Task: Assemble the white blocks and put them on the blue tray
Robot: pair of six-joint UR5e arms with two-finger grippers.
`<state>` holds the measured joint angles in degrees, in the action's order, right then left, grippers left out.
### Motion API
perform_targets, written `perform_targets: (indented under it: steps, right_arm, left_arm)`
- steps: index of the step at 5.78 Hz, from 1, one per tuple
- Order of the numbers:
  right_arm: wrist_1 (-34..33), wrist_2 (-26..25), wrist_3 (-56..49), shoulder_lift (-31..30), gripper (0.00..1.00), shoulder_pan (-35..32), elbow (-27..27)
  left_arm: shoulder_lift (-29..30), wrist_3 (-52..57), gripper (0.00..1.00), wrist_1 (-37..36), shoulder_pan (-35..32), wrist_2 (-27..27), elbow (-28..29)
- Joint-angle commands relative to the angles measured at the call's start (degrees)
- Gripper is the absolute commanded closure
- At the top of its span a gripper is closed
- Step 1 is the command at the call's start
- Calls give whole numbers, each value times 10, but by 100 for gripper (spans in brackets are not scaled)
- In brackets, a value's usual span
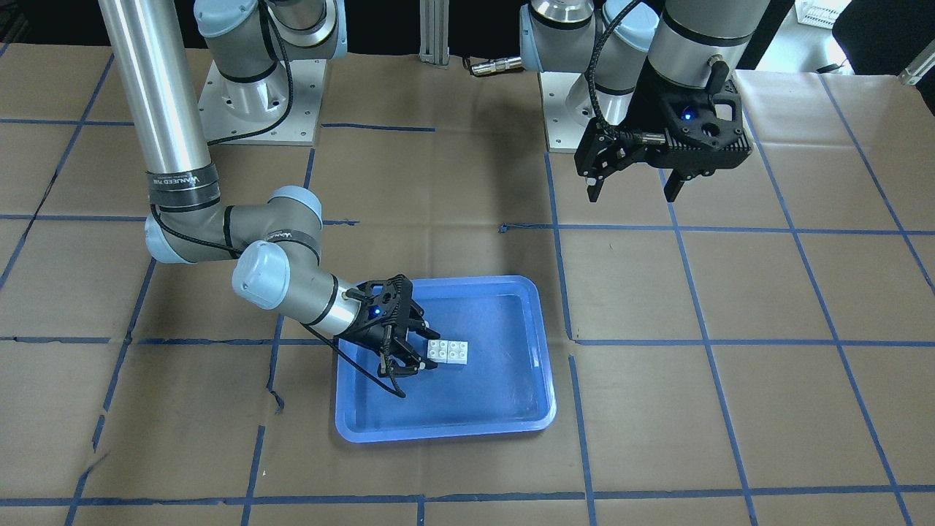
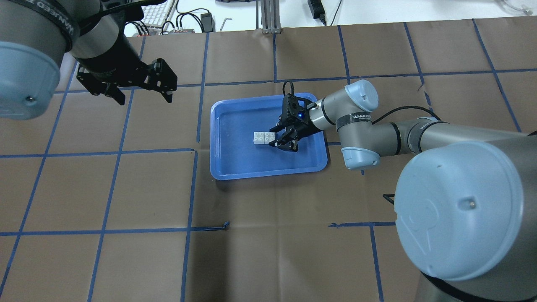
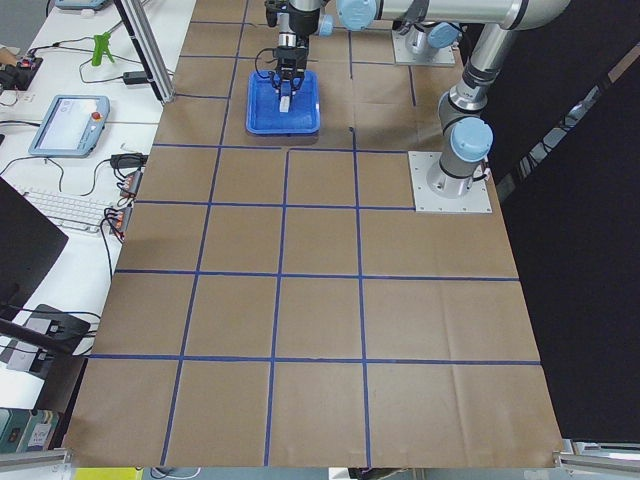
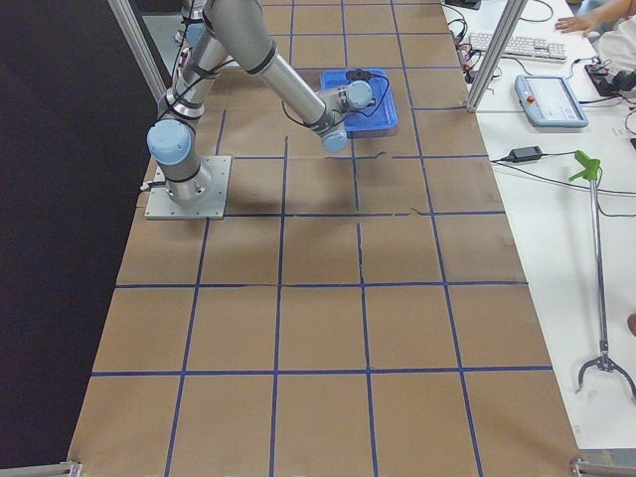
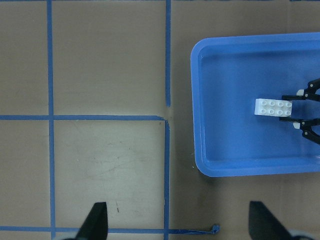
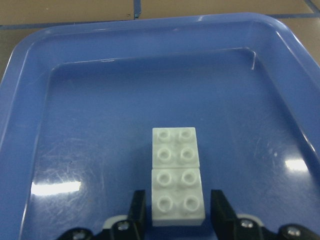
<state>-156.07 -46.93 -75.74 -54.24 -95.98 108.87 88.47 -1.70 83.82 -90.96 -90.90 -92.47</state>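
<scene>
White blocks lie studs up on the floor of the blue tray, two small bricks end to end and touching near its middle, while I watch from the remote desk. The tray sits well in from every edge of the table. The right gripper reaches in low, its fingers parted just wider than the nearer brick and flanking its side walls; I cannot tell whether they touch it. The left gripper hangs above bare table beside the tray, spread wide and holding nothing. I judge the bricks light, rigid and smooth, best pinched low across two flat side walls and never on the studs, and I cannot tell whether they are locked together. The glossy tray floor looks slick, so a nudged brick could skate. Brown paper with a blue tape grid covers the table; a keyboard and a pendant sit on the desk beyond the operators' edge.
</scene>
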Motion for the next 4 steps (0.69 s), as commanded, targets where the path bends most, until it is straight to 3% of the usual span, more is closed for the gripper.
perform_targets:
  steps: [1, 2, 3, 4]
  right_arm:
    - [1, 0, 4, 0, 38, 0, -1]
    - [1, 0, 18, -2, 9, 0, -8]
    - [2, -9, 86, -9, 0, 0, -25]
    - [8, -23, 127, -21, 0, 2, -51]
  left_arm:
    - [0, -1, 0, 0, 0, 0, 0]
    - [0, -1, 0, -1, 1, 0, 0]
    - [-2, -1, 0, 0, 1, 0, 1]
    - [-3, -1, 0, 1, 1, 0, 1]
